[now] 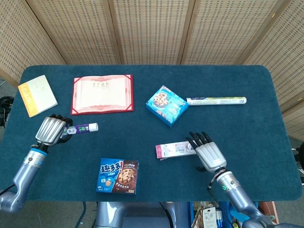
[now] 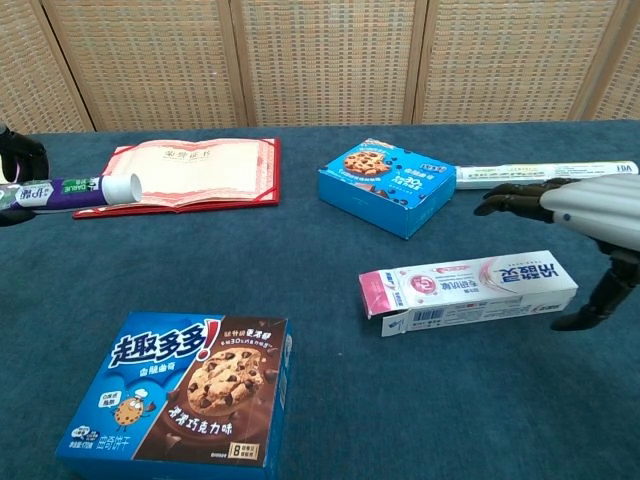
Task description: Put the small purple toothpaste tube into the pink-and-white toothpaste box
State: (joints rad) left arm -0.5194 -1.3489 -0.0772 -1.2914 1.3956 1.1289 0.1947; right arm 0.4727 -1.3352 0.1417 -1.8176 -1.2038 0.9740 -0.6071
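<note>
My left hand [image 1: 50, 130] grips the small purple toothpaste tube [image 1: 81, 128] near the table's left edge, lifted off the cloth, white cap pointing right. In the chest view the tube [image 2: 75, 190] juts in from the left edge with only the fingertips [image 2: 20, 155] showing. The pink-and-white toothpaste box [image 2: 468, 289] lies flat right of centre, its left flap open. My right hand [image 1: 207, 152] hovers over the right end of the box [image 1: 175, 149], fingers spread and holding nothing; in the chest view that hand [image 2: 585, 215] sits above and right of the box.
A blue-and-brown cookie box [image 1: 118, 176] lies near the front edge. A light-blue cookie box [image 1: 166, 105] and a long white tube [image 1: 216, 100] sit behind the toothpaste box. A red certificate folder [image 1: 102, 93] and a yellow booklet [image 1: 37, 95] lie at the back left.
</note>
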